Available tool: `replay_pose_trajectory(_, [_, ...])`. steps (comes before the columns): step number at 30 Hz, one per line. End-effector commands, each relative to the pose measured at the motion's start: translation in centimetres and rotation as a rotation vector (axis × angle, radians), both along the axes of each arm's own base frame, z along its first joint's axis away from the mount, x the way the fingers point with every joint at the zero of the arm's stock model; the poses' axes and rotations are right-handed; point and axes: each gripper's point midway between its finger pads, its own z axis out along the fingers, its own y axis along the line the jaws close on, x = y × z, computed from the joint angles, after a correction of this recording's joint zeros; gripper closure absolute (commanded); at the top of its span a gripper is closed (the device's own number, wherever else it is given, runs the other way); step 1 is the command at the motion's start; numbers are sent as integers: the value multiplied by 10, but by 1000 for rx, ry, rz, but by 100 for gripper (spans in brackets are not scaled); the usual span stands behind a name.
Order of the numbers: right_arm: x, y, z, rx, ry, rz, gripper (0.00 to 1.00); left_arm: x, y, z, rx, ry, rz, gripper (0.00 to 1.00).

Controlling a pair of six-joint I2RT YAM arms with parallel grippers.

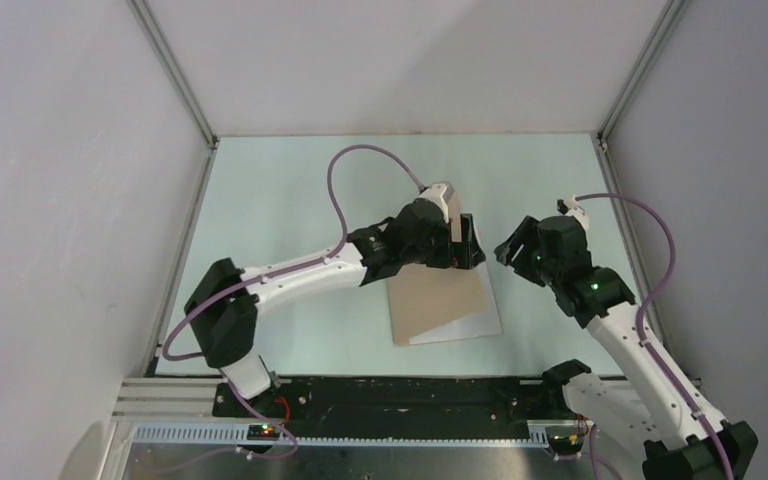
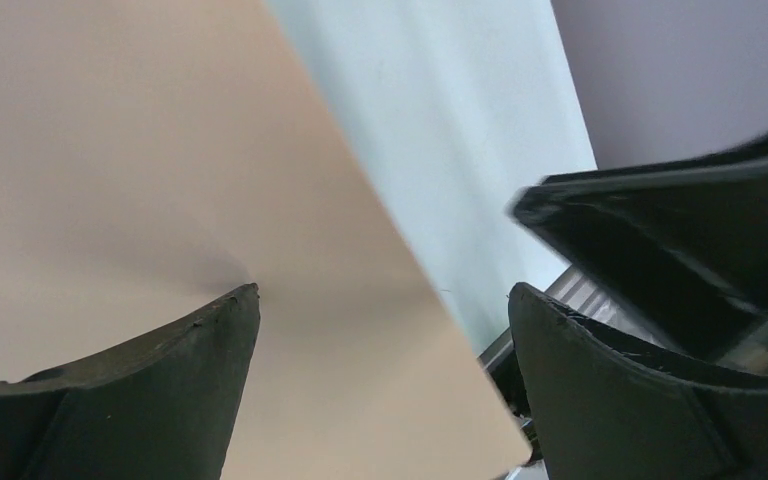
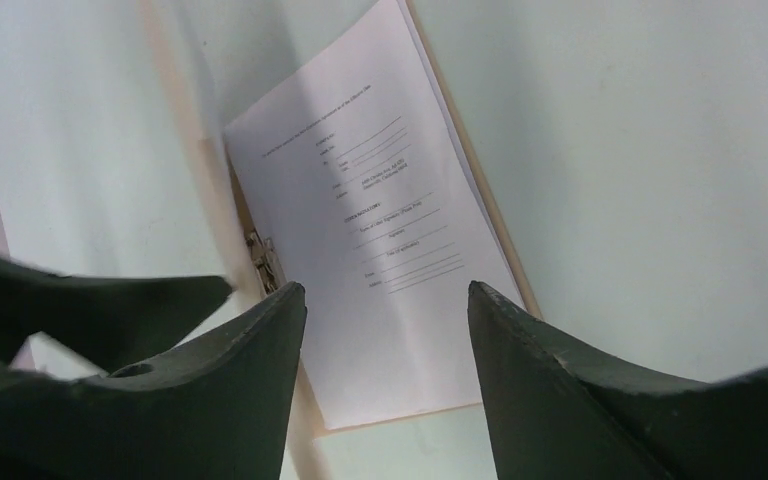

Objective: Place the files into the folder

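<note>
Left wrist, fingers: the left gripper [image 2: 382, 292] has its jaws spread wide and grasps nothing. The finger at 7 o'clock lies against the cover of the folder [image 2: 140, 150], and the one at 5 o'clock hangs past its edge, over the table [image 2: 440, 120].
Left wrist, cover: the tan face fills the view from 9 to 12 o'clock, and its free edge slants from 12 down toward 5 o'clock.
Right wrist, fingers: the right gripper [image 3: 385, 290] is released – jaws apart, nothing between them – and hovers above the paper.
Right wrist, paper: the files [image 3: 380, 200] lie flat inside the folder with the printed sheet on top. A tan margin shows along their 3 o'clock side and the clip [image 3: 263, 258] sits at their 9 o'clock edge. Whether the blank sheet lies beneath cannot be told.
Right wrist, 10 o'clock: there is the pale table top, beyond the cover's raised tan edge.
Top view, layout: the folder sits mid-table with its cover partly down and a white strip of paper showing at its 4 o'clock corner. The left gripper is at its 12 o'clock edge. The right gripper is at 2 o'clock, apart from it.
Step, as judged: closing the cover over the files.
Doing it well: press the cover down slowly with the flat of the left finger, and move the right gripper clear toward 3 o'clock.
Risk: a quick push could slide the sheets out at 4 o'clock.
</note>
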Motion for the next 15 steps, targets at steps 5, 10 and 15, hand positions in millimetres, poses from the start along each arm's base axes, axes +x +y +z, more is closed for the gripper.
replay_pose_trajectory(5, [-15, -18, -1, -46, -4, -41, 34, 26, -11, -37, -136, 29, 39, 2])
replay_pose_trajectory(10, [-10, -6, -30, -41, 46, -4, 33, 32, 4, -81, -91, 91, 67, 2])
replay_pose_trajectory(15, [-4, 12, -60, -41, 71, 44, 33, 34, 27, -119, -39, 159, 86, 2])
